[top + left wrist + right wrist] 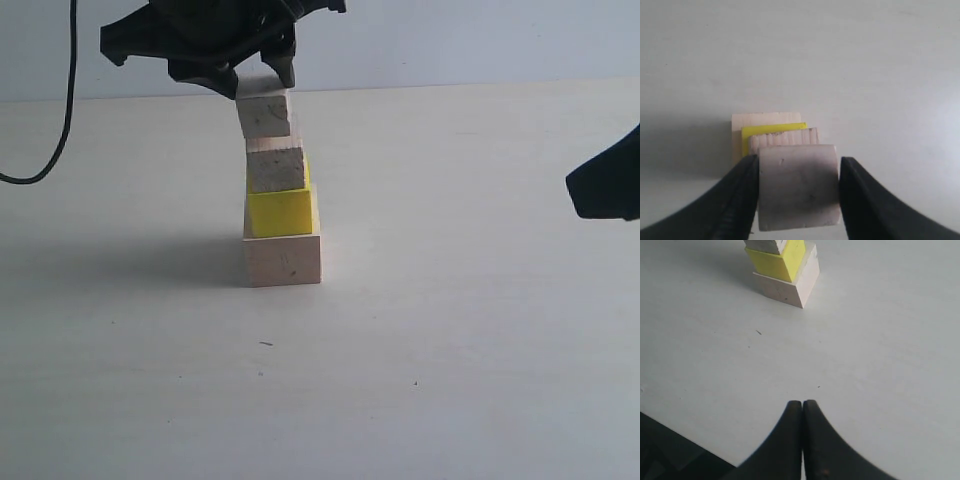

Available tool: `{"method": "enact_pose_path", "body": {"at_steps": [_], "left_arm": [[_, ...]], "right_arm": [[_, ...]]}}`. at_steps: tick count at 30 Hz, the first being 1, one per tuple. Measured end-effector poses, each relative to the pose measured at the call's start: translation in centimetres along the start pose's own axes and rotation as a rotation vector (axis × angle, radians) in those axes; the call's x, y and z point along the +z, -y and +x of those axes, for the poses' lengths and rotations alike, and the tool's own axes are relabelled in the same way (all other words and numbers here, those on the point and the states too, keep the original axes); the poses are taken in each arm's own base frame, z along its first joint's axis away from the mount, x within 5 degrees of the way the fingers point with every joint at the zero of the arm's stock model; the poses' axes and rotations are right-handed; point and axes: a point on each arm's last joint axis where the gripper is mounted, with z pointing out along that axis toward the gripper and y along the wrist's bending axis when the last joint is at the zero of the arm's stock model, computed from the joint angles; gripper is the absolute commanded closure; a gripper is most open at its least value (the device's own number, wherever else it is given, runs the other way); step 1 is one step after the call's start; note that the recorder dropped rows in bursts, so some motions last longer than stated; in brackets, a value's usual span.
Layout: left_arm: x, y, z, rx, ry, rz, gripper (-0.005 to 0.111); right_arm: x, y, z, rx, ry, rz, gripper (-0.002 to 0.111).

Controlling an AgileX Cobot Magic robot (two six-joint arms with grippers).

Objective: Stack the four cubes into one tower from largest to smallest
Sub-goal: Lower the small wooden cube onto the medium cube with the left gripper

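Observation:
A tower stands mid-table: the largest pale wood cube [283,260] at the bottom, the yellow cube [281,211] on it, a smaller wood cube [276,167] on that. My left gripper [265,88] comes from above and is shut on the smallest wood cube [264,112], which is slightly tilted right at the top of the third cube; whether it touches, I cannot tell. In the left wrist view the fingers [740,190] press both sides of this cube [797,187], with the stack below [772,131]. My right gripper [802,404] is shut and empty, away from the tower [790,282].
The white table [450,350] runs wide around the tower. A black cable [60,120] hangs at the far left. The right arm [605,185] shows as a dark shape at the right edge, well off from the stack.

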Motion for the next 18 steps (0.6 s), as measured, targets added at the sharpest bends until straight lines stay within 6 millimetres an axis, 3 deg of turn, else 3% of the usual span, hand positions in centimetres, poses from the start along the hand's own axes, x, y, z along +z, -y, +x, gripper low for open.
{"method": "enact_pose_path", "body": {"at_steps": [18], "left_arm": [[0.4, 0.4, 0.24, -0.006, 0.014, -0.016, 0.107]], "right_arm": [[0.0, 0.0, 0.0, 0.0, 0.0, 0.0, 0.108]]}}
